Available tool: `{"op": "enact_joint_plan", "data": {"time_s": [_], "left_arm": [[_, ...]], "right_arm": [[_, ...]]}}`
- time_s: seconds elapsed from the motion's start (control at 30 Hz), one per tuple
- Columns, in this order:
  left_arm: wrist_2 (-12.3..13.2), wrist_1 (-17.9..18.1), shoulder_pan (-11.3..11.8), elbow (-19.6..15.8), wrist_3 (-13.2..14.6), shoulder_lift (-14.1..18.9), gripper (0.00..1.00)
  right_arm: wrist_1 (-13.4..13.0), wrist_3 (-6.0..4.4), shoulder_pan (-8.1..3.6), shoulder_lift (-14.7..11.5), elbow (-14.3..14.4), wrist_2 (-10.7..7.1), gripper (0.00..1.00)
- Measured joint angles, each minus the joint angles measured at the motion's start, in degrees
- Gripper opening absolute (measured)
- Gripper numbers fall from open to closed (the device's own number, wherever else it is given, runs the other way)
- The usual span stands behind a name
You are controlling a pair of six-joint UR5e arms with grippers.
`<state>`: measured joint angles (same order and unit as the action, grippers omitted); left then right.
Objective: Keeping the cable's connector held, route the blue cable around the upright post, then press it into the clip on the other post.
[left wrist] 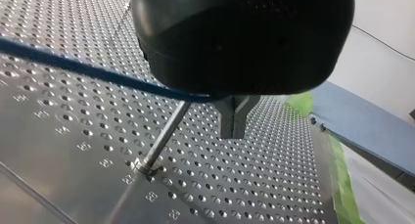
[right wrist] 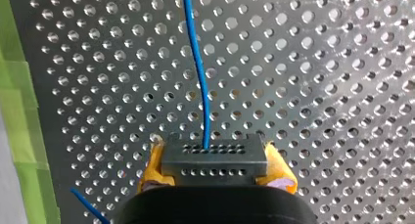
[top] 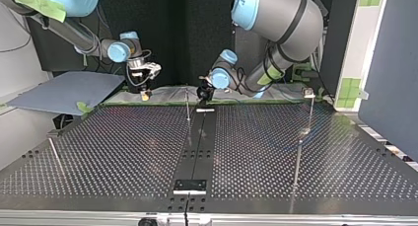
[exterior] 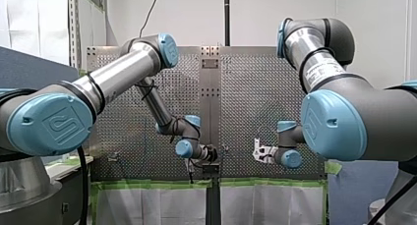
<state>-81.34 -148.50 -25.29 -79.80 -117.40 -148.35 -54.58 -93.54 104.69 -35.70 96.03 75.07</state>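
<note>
Right wrist view: my right gripper clamps the connector. My left gripper pinches the blue cable beside the post.

I count two grippers: my left gripper and my right gripper. One blue cable, one black connector. One worktop carries three upright posts: middle post, and to either side of it clip post and bare post.
</note>
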Motion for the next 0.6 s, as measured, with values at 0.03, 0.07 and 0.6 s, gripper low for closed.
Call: {"op": "enact_joint_plan", "data": {"time_s": [0.03,0.07,0.6], "left_arm": [[0.0,0.0,0.0,0.2,0.0,-0.1,0.0],[0.1,0.0,0.0,0.4,0.0,-0.1,0.0],[0.3,-0.2,1.0,2.5,-1.5,-0.1,0.0]], "right_arm": [[0.0,-0.03,-0.11,0.1,-0.1,0.0,0.0],[0.0,-0.04,-0.24,0.2,-0.3,0.02,0.0],[3.8,0.1,-1.46,2.5,-4.3,0.21,0.0]]}}
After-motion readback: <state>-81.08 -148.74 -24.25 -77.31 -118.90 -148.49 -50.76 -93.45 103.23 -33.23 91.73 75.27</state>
